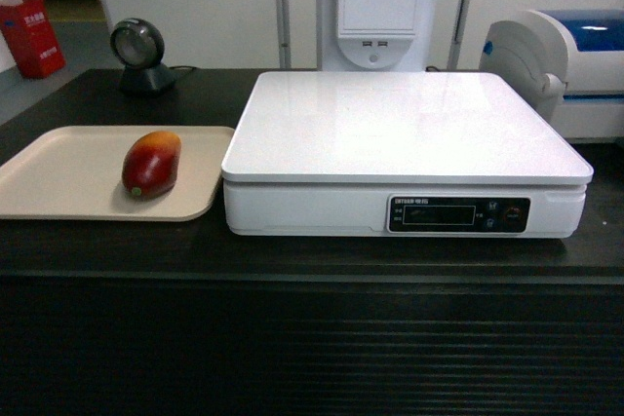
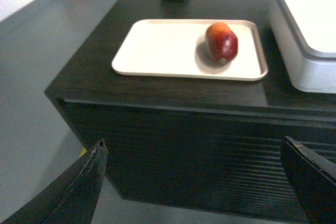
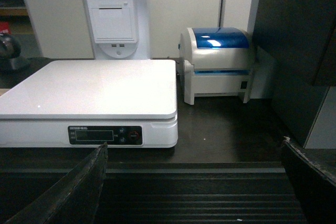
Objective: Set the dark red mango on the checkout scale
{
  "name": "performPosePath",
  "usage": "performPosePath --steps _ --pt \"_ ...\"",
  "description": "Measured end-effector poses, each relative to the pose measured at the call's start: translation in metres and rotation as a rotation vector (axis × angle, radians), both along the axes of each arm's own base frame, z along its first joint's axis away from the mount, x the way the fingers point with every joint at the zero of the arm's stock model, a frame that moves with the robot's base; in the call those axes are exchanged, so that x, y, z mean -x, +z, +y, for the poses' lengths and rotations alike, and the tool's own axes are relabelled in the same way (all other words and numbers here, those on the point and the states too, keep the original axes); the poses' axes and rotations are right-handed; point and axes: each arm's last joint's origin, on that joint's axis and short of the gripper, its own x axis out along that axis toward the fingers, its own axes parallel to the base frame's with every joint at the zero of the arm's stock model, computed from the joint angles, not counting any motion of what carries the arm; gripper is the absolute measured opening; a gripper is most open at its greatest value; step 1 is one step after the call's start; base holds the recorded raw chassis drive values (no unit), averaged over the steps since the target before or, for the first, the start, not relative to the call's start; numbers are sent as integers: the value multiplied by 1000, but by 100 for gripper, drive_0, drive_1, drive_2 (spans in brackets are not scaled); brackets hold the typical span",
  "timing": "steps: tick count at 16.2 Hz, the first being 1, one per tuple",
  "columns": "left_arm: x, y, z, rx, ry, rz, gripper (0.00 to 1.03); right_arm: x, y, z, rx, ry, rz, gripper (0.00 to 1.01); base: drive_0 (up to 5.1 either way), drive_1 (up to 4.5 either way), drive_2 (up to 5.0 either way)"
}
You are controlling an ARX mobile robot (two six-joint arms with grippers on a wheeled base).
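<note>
The dark red mango [image 1: 151, 165] lies on its side on a shallow beige tray [image 1: 58, 187], a matte rounded-corner rectangle with a low raised rim. The fruit is a glossy oval, deep red along most of its skin, shading to orange-yellow at the far end, with a small greenish stem end toward the counter's front. It sits in the right part of the tray, near the scale but not touching it.

The scale [image 1: 405, 124] stands just right of the tray, whose right edge sits close against it. Its platform is a large, smooth white square slab with softly rounded corners and a faint sheen, overhanging a white plastic body. A black display strip [image 1: 458, 213] with a red-ringed button is set in the front face.

Both rest on the checkout [image 1: 292, 338], a dark wood-grained top over a front of fine horizontal ribs.

The left gripper [image 2: 202, 182] hangs in front of and above the counter edge, its two dark tapered fingers [image 2: 79, 187] spread wide with nothing between them. The right gripper [image 3: 202, 182] is likewise spread and empty, facing the scale's front.

Behind stand a round black scanner [image 1: 141, 51] and a white printer with a blue lid [image 3: 220, 64].
</note>
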Motion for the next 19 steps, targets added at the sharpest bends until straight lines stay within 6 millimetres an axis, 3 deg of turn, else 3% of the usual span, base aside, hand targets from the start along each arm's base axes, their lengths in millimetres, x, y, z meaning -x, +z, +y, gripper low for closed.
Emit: performPosePath --steps 2,6,9,10,13,19 --pt "-8 6 4 -15 96 -48 98 0 0 0 0 -1 1 98 0 0 0" --pt "-48 23 15 6 2 -102 98 0 0 0 0 -1 0 98 0 0 0" --pt "-116 41 32 21 -112 -105 98 0 0 0 0 -1 0 98 0 0 0" --pt "-162 31 31 45 -176 5 98 0 0 0 0 -1 1 98 0 0 0" --pt "-225 9 17 84 -266 155 98 0 0 0 0 -1 0 98 0 0 0" --pt "-316 -17 -7 114 -309 319 98 0 0 0 0 -1 0 98 0 0 0"
